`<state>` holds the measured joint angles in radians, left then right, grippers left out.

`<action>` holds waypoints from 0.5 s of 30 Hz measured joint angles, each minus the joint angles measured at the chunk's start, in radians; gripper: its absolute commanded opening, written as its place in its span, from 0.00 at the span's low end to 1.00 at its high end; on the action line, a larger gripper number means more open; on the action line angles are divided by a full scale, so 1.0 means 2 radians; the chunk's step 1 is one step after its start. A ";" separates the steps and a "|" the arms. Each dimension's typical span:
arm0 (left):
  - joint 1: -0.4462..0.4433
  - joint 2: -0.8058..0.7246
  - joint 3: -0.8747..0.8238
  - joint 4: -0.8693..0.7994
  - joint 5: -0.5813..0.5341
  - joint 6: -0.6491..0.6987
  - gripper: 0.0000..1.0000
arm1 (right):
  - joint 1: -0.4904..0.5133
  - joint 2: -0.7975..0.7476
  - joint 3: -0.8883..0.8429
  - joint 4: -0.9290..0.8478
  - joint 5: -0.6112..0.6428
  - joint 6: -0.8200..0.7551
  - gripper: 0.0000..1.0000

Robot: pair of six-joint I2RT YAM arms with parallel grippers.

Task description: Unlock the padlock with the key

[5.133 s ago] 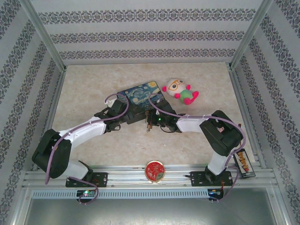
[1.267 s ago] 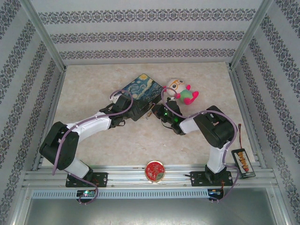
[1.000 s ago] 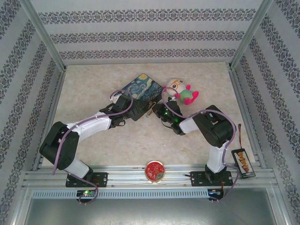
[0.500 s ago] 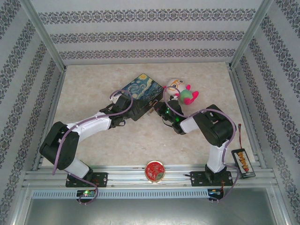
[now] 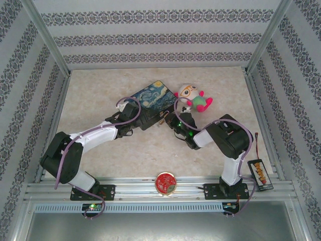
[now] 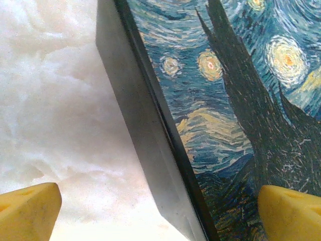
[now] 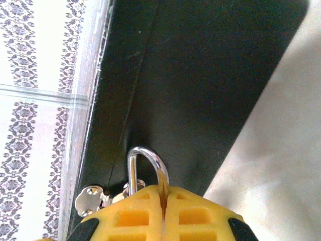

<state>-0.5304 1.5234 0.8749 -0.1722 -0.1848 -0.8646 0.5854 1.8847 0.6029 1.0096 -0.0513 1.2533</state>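
Note:
The padlock (image 7: 145, 151) shows its thin silvery shackle, looped through a small metal hasp (image 7: 90, 199) on the dark side of the starry-night tin box (image 5: 150, 97). My right gripper (image 7: 162, 192) is shut on the padlock, whose brass body is hidden behind the yellow fingers apart from a sliver in the seam. In the top view the right gripper (image 5: 169, 121) meets the padlock (image 5: 161, 119) at the box's near right side. My left gripper (image 6: 160, 213) stands open astride the box's edge, one fingertip (image 6: 27, 211) over the table and the other over the painted lid (image 6: 225, 100). The key is hidden.
A plush toy (image 5: 194, 98) lies just right of the box, close to the right arm. A red round tin (image 5: 165, 182) sits on the front rail, and a battery holder (image 5: 260, 173) at the right edge. Patterned walls and metal posts enclose the table.
Over five seconds both arms and the box shifted toward the back. In the last half second the box turned, so its lid lies flatter and wider, and the right gripper drew slightly nearer.

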 measured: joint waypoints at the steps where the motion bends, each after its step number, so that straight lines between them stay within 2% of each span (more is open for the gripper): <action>1: 0.001 0.000 -0.001 0.000 0.000 0.000 0.99 | 0.001 -0.001 -0.005 0.006 0.004 0.002 0.00; 15: 0.008 -0.011 -0.016 0.008 0.000 -0.004 0.99 | 0.010 0.040 -0.024 0.104 0.052 0.042 0.00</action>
<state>-0.5152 1.5005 0.8436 -0.1570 -0.1848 -0.8730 0.6052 1.9644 0.5556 1.2182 0.0536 1.3373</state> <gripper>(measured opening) 0.993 0.056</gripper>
